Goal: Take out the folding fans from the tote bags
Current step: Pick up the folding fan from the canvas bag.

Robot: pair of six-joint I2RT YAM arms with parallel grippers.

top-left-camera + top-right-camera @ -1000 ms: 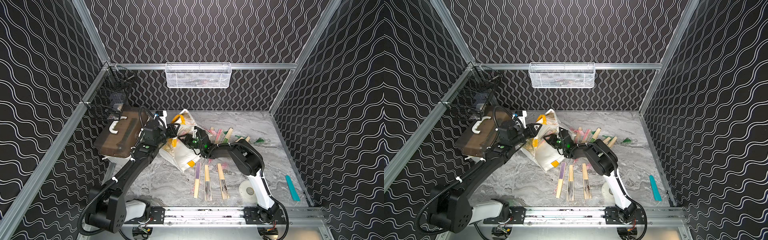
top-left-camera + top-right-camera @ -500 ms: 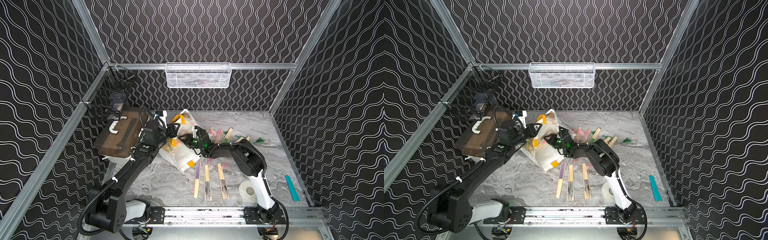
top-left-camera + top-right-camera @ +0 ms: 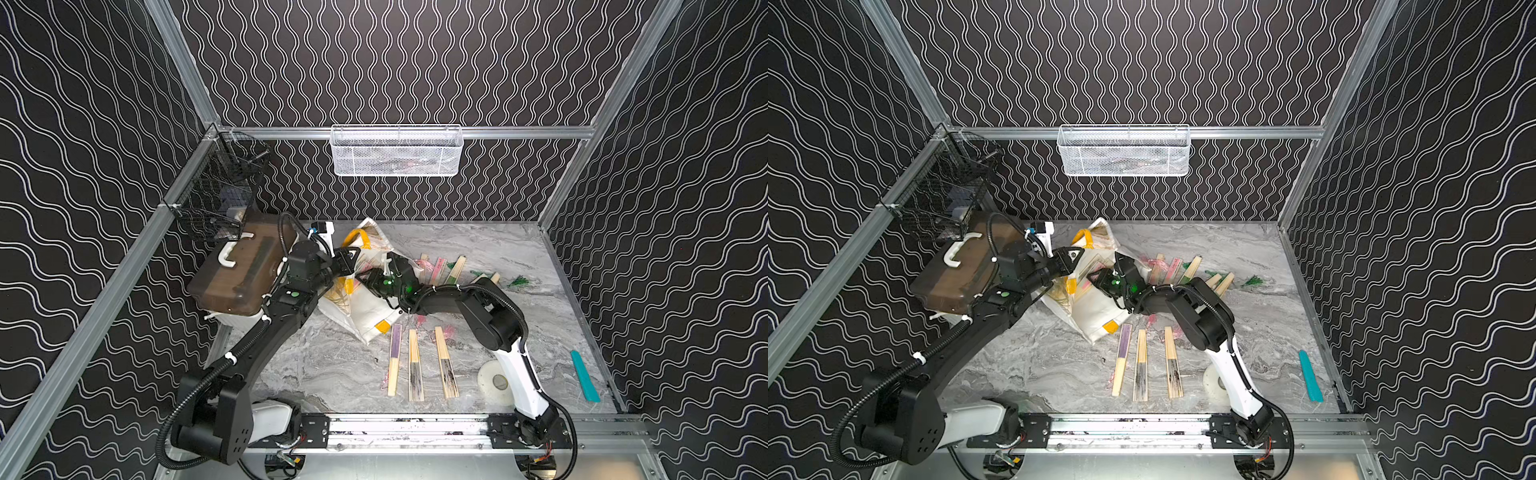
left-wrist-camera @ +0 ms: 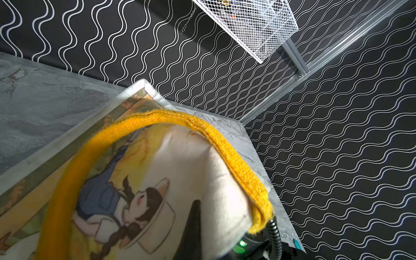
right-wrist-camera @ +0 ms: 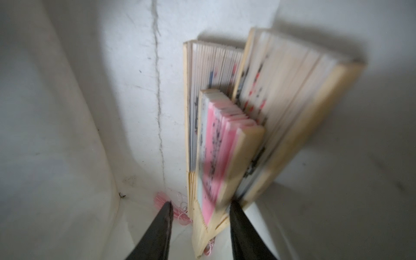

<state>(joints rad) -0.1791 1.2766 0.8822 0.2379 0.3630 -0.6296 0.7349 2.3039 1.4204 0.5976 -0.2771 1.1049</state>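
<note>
- The inside of the tote bag (image 3: 376, 313), which lies on its side at 10 o'clock from the middle of the table (image 3: 332, 374), is closed off from both top views. Only the right wrist view looks in, and it is smeared by blur.
- In that view three folding fans (image 5: 292, 101) lean together against the white cloth, a pink fan (image 5: 216, 157) in front and two paler ones behind. Their print cannot be read.
- The right gripper (image 5: 200, 204) has its jaws apart around the pink fan's rib end and clamps nothing. One finger stands clear, with a pink tassel (image 5: 162, 200) in the gap. The other sits hard by the fan, and the blur hides whether they touch.
- The left gripper (image 3: 347, 264) is clenched on the tote bag's rim by the yellow handle (image 4: 157, 119). The left wrist view shows a single dark finger (image 4: 194, 222), and cloth covers the pinch itself.
- The far fans (image 3: 457, 266) at 12 to 1 o'clock are partly covered by the right arm (image 3: 490, 324), so their count is unclear.
- The near fans (image 3: 415, 365), three side by side, lie in plain view at 6 o'clock.
- The left arm (image 3: 249, 353) rises from 7 o'clock and reaches toward 12, passing the brown-lidded box (image 3: 241, 274).
- The right arm rises from 5 o'clock and bends at the elbow. Its forearm runs low toward 9 o'clock into the bag's mouth.
</note>
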